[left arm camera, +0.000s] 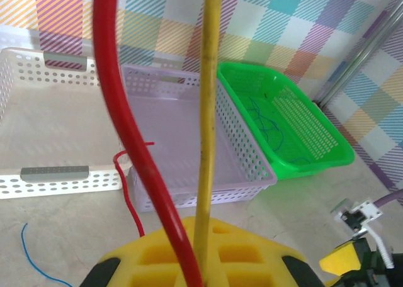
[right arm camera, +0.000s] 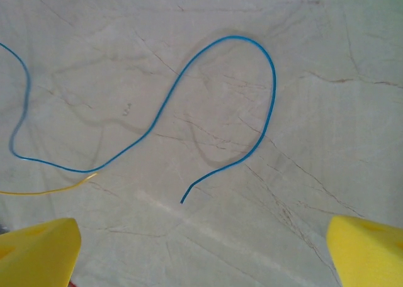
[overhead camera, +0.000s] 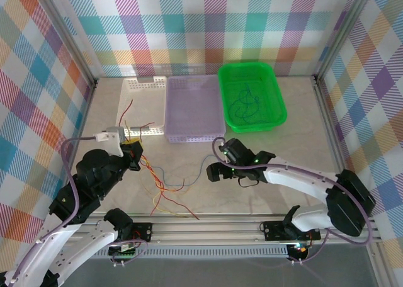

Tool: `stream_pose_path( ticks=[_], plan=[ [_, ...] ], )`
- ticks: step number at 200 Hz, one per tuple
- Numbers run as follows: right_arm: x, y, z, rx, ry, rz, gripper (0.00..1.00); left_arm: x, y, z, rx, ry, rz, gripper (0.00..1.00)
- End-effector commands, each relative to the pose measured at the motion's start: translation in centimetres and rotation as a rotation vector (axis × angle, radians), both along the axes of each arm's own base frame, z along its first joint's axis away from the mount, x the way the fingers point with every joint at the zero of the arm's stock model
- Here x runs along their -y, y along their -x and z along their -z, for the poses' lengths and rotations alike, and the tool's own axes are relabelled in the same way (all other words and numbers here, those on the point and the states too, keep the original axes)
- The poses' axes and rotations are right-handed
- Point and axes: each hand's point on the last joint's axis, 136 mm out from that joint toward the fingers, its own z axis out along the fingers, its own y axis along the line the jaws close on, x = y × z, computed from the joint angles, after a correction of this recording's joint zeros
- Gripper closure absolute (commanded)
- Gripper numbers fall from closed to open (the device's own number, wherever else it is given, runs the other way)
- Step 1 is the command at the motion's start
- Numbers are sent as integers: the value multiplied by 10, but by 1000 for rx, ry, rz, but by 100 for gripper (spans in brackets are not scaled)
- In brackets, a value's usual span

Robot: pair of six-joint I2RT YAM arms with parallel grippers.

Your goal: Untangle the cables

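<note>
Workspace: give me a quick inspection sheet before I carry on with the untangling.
Surface: marbled tabletop.
Job's things: tangle of red and yellow wires in front of the left arm; blue wire loose on the table; more wires in the green basket; white basket and lilac basket alongside.
Clutter: nothing seen.
Pincers: left pincer shut on a red wire and a yellow wire; right pincer open above the blue wire.
Cables: lilac cables run along both arms.
Surroundings: plaid walls; metal rail at the near edge.
</note>
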Motion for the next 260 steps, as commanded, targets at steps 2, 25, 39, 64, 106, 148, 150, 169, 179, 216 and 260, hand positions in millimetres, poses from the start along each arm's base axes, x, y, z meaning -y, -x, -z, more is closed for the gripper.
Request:
stream_pose_path(
  ticks=[2, 25, 39, 64, 106, 148, 150, 169, 179, 216, 260],
  plan=[
    [-10, -10, -1, 38, 1, 18, 0, -6, -2, -8, 47, 13, -31, 100],
    [-14, -8, 12, 24, 28, 11, 0, -12, -1, -6, 52, 7, -54, 100],
    [-13, -10, 20, 24, 57, 22, 0, -12, -1, -4, 47, 6, -55, 100],
    [-15, -20, 29, 41, 96, 41, 3, -10, -2, -2, 37, 2, -48, 100],
    [-26, -38, 40, 44, 137, 36, 12, -13, -3, 3, 31, -18, -66, 100],
    [-31, -47, 51, 21, 153, 43, 37, -14, -4, 4, 28, -27, -73, 100],
    [-30, -48, 52, 21, 156, 46, 37, -14, -4, 5, 27, -28, -74, 100],
    [-21, -53, 59, 15, 193, 75, 40, -14, -4, 6, 22, -29, -71, 100],
    [-16, -55, 60, 22, 210, 93, 40, -13, -4, 6, 22, -29, -67, 100],
    [-10, -61, 57, 53, 243, 104, 41, -13, -5, 7, 21, -33, -67, 100],
    [-7, -62, 69, 34, 289, 94, 54, -12, -5, 7, 19, -37, -65, 100]
  ],
)
